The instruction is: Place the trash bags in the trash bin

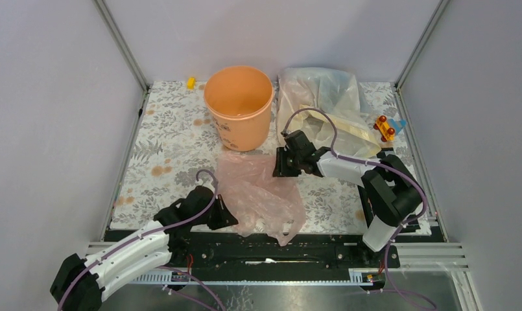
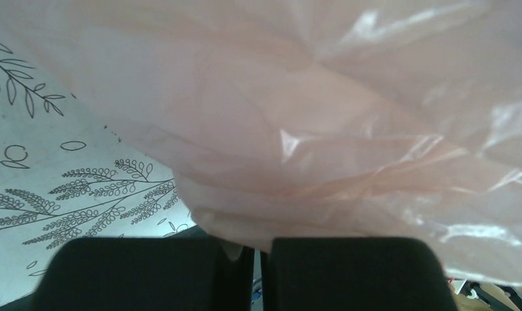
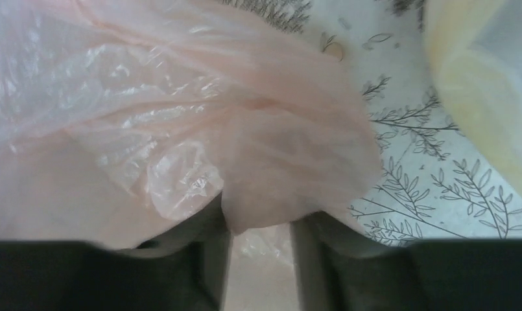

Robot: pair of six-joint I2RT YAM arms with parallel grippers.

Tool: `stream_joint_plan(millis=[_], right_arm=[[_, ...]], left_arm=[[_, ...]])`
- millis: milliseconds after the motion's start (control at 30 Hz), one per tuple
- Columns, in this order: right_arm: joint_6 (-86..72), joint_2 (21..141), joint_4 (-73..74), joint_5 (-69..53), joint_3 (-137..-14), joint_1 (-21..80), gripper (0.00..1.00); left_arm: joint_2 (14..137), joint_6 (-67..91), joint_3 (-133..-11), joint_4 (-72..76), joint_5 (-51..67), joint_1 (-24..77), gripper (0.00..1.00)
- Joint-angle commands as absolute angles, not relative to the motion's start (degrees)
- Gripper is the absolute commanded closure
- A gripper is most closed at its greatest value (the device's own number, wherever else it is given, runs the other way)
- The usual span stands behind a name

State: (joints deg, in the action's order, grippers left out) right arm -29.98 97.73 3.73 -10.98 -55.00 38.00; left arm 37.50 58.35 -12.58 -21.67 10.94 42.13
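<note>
Reading the faint print [image 1: 227, 135] on the trash bin [image 1: 245, 123] fails me; my left tool [image 1: 227, 214] clenches the trash bag [image 1: 261, 191] at its left edge; my right tool [image 1: 285, 167] straddles its far edge, grip uncertain.

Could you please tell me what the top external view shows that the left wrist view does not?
Only the top view shows the bin upright behind the pink bag, a clear bag and a cream bag back right, a toy, and the right gripper at the pink bag's far edge. Only the left wrist view shows a fold of the film pinched in the shut left gripper. Both show the pink bag and the floral table cover.
</note>
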Motion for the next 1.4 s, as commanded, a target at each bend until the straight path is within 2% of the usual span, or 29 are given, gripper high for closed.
stream_joint_plan(millis=[0, 33, 133, 267, 400, 700, 933, 1167, 1367], right_arm=[[-31.47, 95.47, 0.57, -0.74, -55.96, 38.04, 0.81], [-31.64, 94.35, 0.83, 2.64, -55.66, 37.93, 0.9], [-31.09, 89.21, 5.86, 12.96, -55.25, 37.68, 0.96], [-30.5, 81.73, 11.91, 22.14, -54.9, 34.06, 1.0], [-31.56, 75.39, 14.85, 25.87, -53.74, 29.21, 1.0], [-33.6, 67.82, 17.01, 24.73, -52.3, 23.74, 1.0], [-26.16, 55.73, 10.2, 15.93, -51.05, 23.73, 1.0], [-21.05, 49.4, 10.38, 10.54, -58.31, 23.68, 1.0], [-21.29, 59.83, 10.9, 1.29, -73.91, 23.78, 1.0]], left_arm=[[38.07, 58.69, -11.71, -17.79, 11.4, 42.53, 1.0], [37.53, 58.71, -11.55, -17.8, 11.35, 42.53, 1.0], [34.84, 58.79, -11.35, -17.88, 11.28, 42.63, 1.0], [32.42, 58.8, -10.99, -17.81, 11.09, 42.58, 1.0], [32.81, 58.33, -10.9, -17.16, 10.53, 42.67, 1.0], [33.1, 56.0, -9.88, -16.91, 5.7, 42.63, 1.0], [28.48, 53.53, -11.91, -16.92, 2.1, 42.62, 1.0], [28.61, 47.14, -23.81, -19.01, -2.43, 42.62, 1.0], [35.23, 40.92, -42.53, -28.93, -12.08, 42.61, 1.0]])
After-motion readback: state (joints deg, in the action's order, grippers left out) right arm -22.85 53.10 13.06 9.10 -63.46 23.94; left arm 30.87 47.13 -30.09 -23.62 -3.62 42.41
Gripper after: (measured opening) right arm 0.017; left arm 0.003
